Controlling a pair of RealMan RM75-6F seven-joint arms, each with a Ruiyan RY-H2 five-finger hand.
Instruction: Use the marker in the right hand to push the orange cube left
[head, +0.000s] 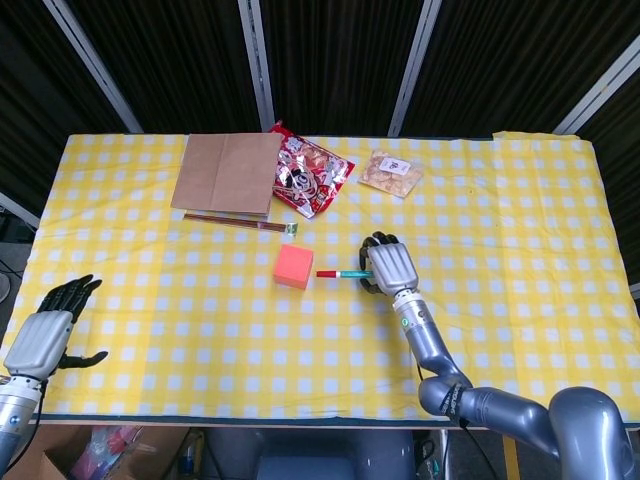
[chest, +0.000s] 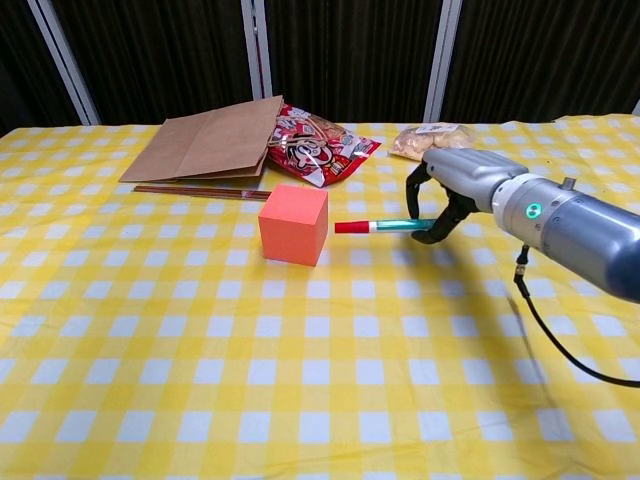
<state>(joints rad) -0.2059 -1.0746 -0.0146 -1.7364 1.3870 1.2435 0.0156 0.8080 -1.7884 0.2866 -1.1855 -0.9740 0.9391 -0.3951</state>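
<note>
**Two hands, one marker just short of the cube**

Two hands show in the head view. Nearest the camera, the left hand (head: 40, 335) hangs at the table's (head: 520, 330) near left corner, holding nothing, its dark fingers (head: 70, 291) spread apart and over the checked cloth's edge.

Further in, the right hand (chest: 452, 190) curls its fingers (chest: 412, 185) around the teal barrel of the marker (chest: 378, 226), which lies roughly level and points away from the fingers toward the robot's left. The red tip of the marker is just beside the orange cube (chest: 293, 223); in the chest view a narrow gap seems to separate them, though the head view is too coarse to be sure they are apart. The cube sits flat on the cloth, out beyond the marker's tip from the right fingers.

Beyond the cube, away from the fingers, a pair of dark chopsticks (chest: 200, 191) lies along the near edge of a flat brown paper bag (chest: 205, 145). A red snack packet (chest: 320, 145) rests beside the bag, overlapping its right edge. Past the right hand's knuckles, near the far side of the table, sits a clear bag of pale snacks (chest: 432, 139).
</note>
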